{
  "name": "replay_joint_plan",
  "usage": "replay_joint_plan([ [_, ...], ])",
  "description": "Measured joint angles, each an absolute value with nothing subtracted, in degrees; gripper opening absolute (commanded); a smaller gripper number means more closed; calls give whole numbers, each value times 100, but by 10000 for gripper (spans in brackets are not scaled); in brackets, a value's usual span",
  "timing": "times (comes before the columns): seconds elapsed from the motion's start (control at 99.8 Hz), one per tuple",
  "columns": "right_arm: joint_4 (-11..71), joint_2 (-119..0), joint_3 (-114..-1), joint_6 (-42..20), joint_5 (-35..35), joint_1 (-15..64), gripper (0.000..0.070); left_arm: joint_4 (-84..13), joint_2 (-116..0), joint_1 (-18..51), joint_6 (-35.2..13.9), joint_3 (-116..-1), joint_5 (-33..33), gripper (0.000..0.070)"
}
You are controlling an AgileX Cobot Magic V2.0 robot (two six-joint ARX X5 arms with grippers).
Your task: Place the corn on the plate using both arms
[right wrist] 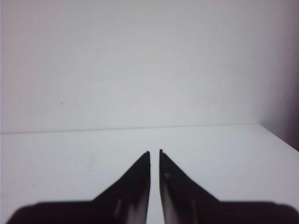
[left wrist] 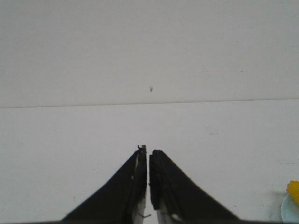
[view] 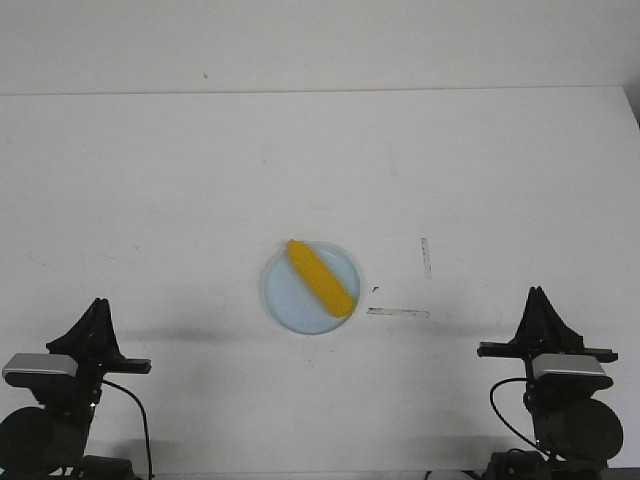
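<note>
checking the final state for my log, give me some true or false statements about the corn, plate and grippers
1. The corn lies on the plate. True.
2. The left gripper is holding the corn. False: it holds nothing, its fingers nearly together, far from the plate.
3. The corn lies diagonally across the plate. True.
4. The right gripper hovers right over the plate. False: it sits back near the table's near edge, off to the plate's right.
5. The plate is stacked on a second plate. False: it rests alone on the table.
</note>
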State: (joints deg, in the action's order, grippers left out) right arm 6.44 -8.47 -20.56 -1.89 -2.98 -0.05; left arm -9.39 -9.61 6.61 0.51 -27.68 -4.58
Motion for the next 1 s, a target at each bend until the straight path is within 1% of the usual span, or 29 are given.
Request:
replay_joint_plan([
  [0.881, 646, -847, -2056, -191, -298, -5, 38, -834, -958, 661, 49, -2768, -458, 0],
  [1.002, 646, -847, -2056, -189, -298, -5, 38, -803, -958, 543, 49, -2766, -458, 0],
])
